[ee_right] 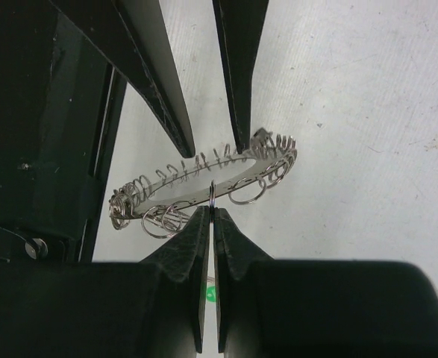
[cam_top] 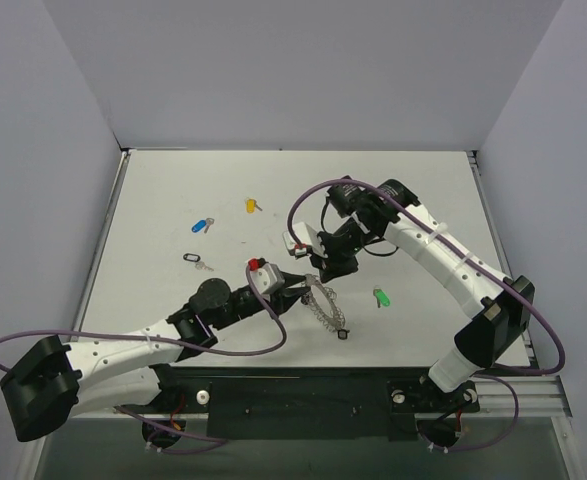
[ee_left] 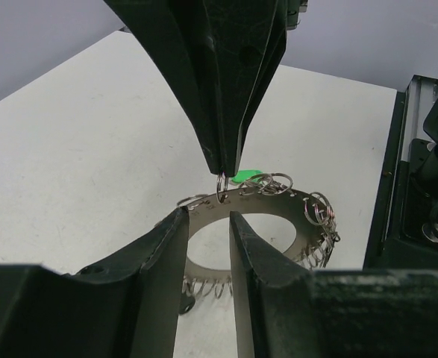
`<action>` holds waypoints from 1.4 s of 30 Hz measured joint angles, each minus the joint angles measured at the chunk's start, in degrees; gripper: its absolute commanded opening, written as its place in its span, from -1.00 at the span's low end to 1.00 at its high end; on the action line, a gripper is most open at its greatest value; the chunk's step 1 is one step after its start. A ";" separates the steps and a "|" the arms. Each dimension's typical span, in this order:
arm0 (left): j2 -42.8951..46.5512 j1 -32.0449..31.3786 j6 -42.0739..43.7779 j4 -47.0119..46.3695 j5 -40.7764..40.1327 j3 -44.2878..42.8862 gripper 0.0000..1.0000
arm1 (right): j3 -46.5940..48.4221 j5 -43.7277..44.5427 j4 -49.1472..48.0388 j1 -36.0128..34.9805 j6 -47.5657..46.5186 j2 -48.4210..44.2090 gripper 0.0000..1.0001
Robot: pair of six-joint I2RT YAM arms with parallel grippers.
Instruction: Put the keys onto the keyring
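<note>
Near the middle of the white counter (cam_top: 173, 190), two black robot claws meet at the keyring (cam_top: 325, 308), a wide flat grey metal hoop edged all round with small wire loops. The right claw (ee_right: 213, 216), reaching in from the far side, has its fingers pressed together, pinching one wire loop (ee_right: 213, 192) on the hoop's rim. The left claw (ee_left: 207, 224), coming from the near left, has its fingers part spread, one on each side of the hoop's flat band; a gap shows beside the band, so it does not look clamped. The hoop is held tilted, well clear of the counter. Four keys lie loose on the counter, none on the hoop: a green-headed key (cam_top: 380, 297) near the hoop on its right, a black-headed key (cam_top: 195, 260) to the left, and a blue-headed key (cam_top: 203, 225) and a yellow-headed key (cam_top: 252, 205) further back, well apart from the hoop. The step in hand appears to be steadying the keyring between both claws, before any key is picked up. The next move likely calls for the left claw to close firmly on the band so the hoop cannot swing, freeing the right claw to fetch a key, probably the green one as the closest. Threading so small a key onto a thin loop will demand fine alignment.
</note>
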State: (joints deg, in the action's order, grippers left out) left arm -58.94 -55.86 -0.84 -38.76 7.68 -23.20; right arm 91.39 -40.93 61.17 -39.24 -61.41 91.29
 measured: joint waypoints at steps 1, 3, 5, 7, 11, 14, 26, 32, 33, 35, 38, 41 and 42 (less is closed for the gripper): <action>-0.44 0.00 0.00 -0.13 0.17 -0.20 -0.24 | 0.00 -0.09 0.00 -0.22 0.00 0.00 -1.00; -1.38 0.00 -0.02 -1.01 0.63 -0.46 -0.25 | 0.00 -0.26 0.00 -0.42 0.02 0.00 -1.00; -2.21 0.00 -0.04 -1.60 1.18 -0.76 -0.28 | 0.00 -0.52 0.00 -0.66 0.07 0.00 -1.00; -3.04 0.00 -0.15 -1.90 1.68 -1.25 -0.32 | 0.00 -0.74 0.00 -0.74 0.15 0.00 -1.00; -4.48 0.00 -0.44 -2.54 2.56 -2.32 -0.40 | 0.00 -1.11 -0.02 -0.94 0.44 0.00 -1.00; -5.11 0.00 -0.66 -2.84 2.99 -2.40 -0.47 | 0.00 -1.25 0.00 -0.94 0.55 0.00 -1.00; -6.32 0.00 -1.62 -2.38 4.26 -3.10 -1.00 | 0.00 -1.29 0.26 -0.94 1.77 0.00 -1.00; -6.58 0.00 -2.29 -1.64 4.74 -3.65 -1.00 | 0.00 -0.98 0.68 -0.92 2.47 0.00 -1.00; -6.58 0.00 -2.91 -1.62 4.68 -3.67 -1.00 | 0.00 -0.96 0.66 -0.92 2.91 0.00 -0.98; -6.56 0.00 -4.66 -1.79 4.22 -3.65 -1.00 | 0.00 -0.96 0.52 -0.85 4.35 0.00 -0.79; -6.36 -0.11 -8.44 -5.33 2.29 -1.88 -1.00 | 0.00 -3.10 -0.35 0.46 7.41 -0.02 -0.35; -5.73 -0.44 -11.50 -10.36 -0.02 1.20 -1.00 | -0.66 -7.85 -1.60 2.69 9.97 -0.76 -0.25; -5.64 -0.61 -12.37 -12.41 -0.81 2.27 -1.00 | -1.40 -9.57 -2.16 3.89 10.82 -1.46 -0.25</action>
State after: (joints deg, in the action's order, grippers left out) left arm -64.58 -56.47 -13.21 -51.18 6.87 -20.93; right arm 90.00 -50.50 59.00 -35.35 -50.59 89.82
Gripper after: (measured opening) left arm 0.017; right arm 0.361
